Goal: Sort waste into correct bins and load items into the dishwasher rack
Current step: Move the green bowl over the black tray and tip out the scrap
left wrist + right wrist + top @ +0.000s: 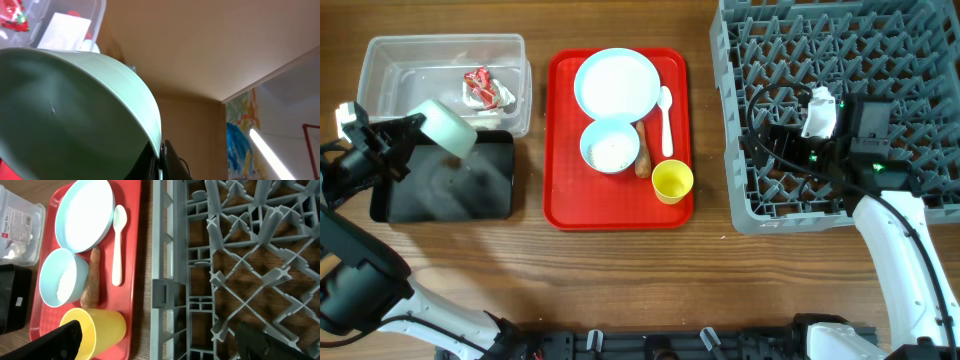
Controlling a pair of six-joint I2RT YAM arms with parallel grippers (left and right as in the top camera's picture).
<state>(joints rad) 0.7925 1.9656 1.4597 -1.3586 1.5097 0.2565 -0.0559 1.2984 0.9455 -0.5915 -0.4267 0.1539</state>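
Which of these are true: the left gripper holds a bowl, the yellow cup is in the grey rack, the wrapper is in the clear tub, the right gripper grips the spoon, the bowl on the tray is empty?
1. The left gripper holds a tilted pale bowl. True.
2. The yellow cup is in the rack. False: it stands on the red tray.
3. The crumpled wrapper lies in the clear tub. True.
4. The right gripper grips the spoon. False: it is open over the rack, and the spoon lies on the tray.
5. The bowl on the tray is empty. False: it holds white rice.
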